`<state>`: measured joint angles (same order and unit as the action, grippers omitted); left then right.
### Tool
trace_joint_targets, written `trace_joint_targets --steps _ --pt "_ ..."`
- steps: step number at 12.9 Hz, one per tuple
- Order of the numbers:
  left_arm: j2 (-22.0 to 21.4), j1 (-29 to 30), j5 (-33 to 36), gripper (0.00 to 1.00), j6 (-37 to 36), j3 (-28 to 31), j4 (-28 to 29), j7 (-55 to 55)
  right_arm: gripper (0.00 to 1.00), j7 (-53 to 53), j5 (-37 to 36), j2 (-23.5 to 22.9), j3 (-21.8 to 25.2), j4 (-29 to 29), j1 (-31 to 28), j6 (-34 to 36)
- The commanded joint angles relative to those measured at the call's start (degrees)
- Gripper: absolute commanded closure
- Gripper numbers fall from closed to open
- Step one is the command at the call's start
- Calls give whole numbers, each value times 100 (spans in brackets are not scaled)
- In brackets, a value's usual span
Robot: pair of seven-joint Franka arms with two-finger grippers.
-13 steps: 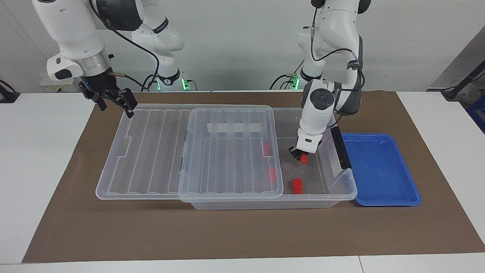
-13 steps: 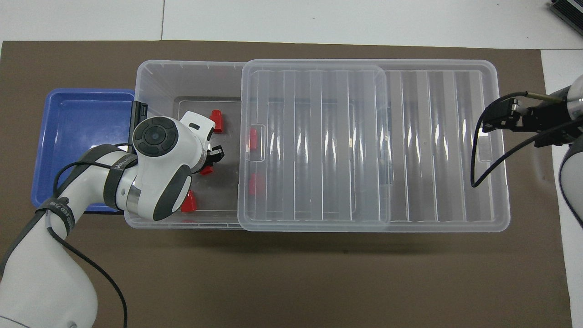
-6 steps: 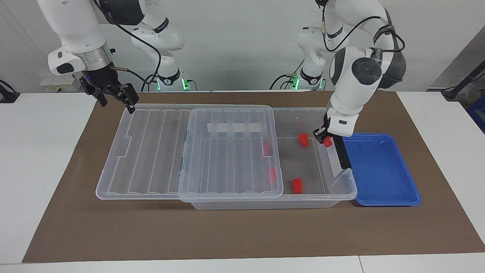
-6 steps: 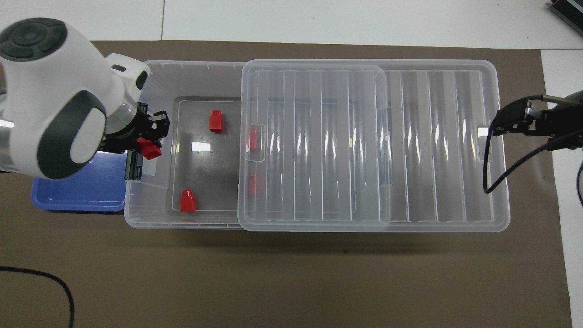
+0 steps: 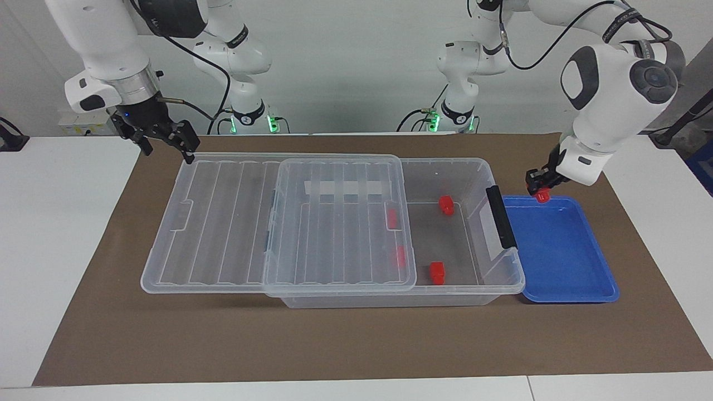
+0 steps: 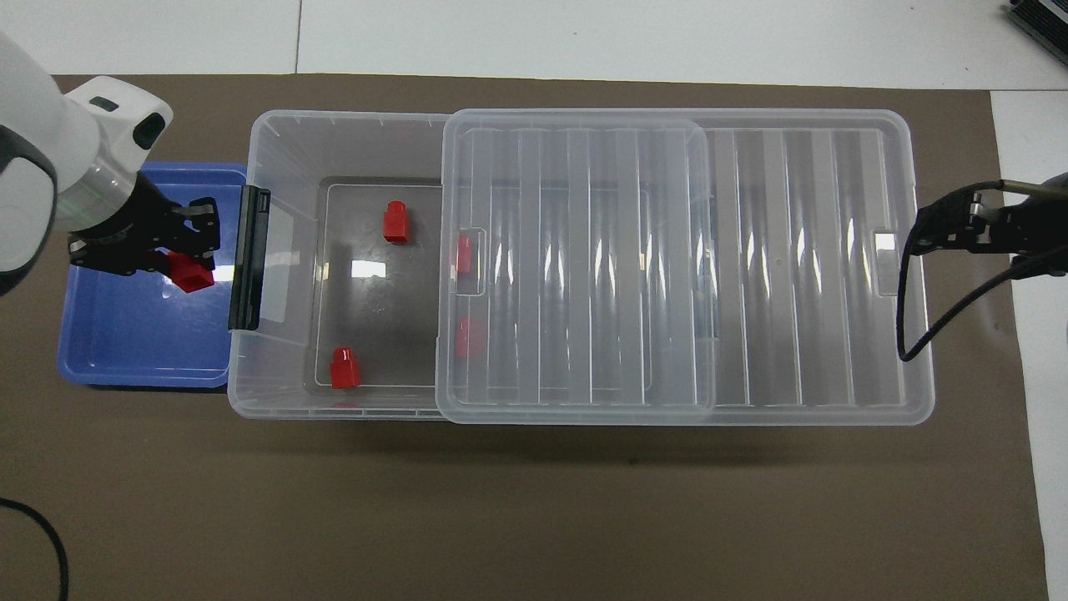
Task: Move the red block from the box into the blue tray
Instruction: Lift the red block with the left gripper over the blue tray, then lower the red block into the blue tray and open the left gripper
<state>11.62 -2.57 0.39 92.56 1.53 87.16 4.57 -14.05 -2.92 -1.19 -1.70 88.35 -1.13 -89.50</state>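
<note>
My left gripper (image 5: 539, 186) is shut on a red block (image 5: 542, 194) and holds it in the air over the blue tray (image 5: 562, 256); the gripper also shows in the overhead view (image 6: 179, 255) with the block (image 6: 190, 273) over the tray (image 6: 125, 334). The clear box (image 5: 462, 166) stands beside the tray, its lid (image 5: 223, 223) slid toward the right arm's end. Two red blocks (image 5: 446, 204) (image 5: 437, 273) lie in the box's uncovered part, and two more (image 5: 392, 218) (image 5: 399, 256) show through the lid. My right gripper (image 5: 167, 142) is open and waits by the middle of the lid's end.
The box's black latch (image 5: 500, 217) stands up between the box's uncovered part and the tray. A brown mat (image 5: 356, 340) covers the table under everything. The right arm's cable (image 6: 909, 334) hangs over the lid's end.
My left gripper lifted the red block out of the box, carried it over the latch end and now holds it over the blue tray. The right gripper hardly moved.
</note>
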Motion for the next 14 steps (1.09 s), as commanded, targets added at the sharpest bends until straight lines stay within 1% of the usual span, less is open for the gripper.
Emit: trace_joint_targets --steps 1,2,4,5,7,9,12,14 --pt "-273 562 -56 100 1049 -39 897 -1165 0 245 64 233 117 348 26 12" --pt "-283 616 -56 100 1454 -39 1195 -1491 0 253 99 251 126 393 -27 3" --pt "-204 739 -47 100 1965 -12 1496 -1897 0 262 116 277 126 420 -45 12" --pt "-143 749 -56 100 2202 -21 1645 -1951 0 262 116 277 126 420 -36 3" --pt "7 749 -56 100 2983 -21 2101 -2012 0 271 116 277 117 420 -27 12" --pt "77 836 -56 100 3616 -21 2550 -2449 0 428 116 277 126 420 -45 12" --pt "428 1056 -56 100 4058 -21 2631 -2566 0 508 125 294 117 472 -89 3" --pt "464 1144 -56 100 4129 -21 2640 -2558 0 526 125 286 117 473 -80 -14"
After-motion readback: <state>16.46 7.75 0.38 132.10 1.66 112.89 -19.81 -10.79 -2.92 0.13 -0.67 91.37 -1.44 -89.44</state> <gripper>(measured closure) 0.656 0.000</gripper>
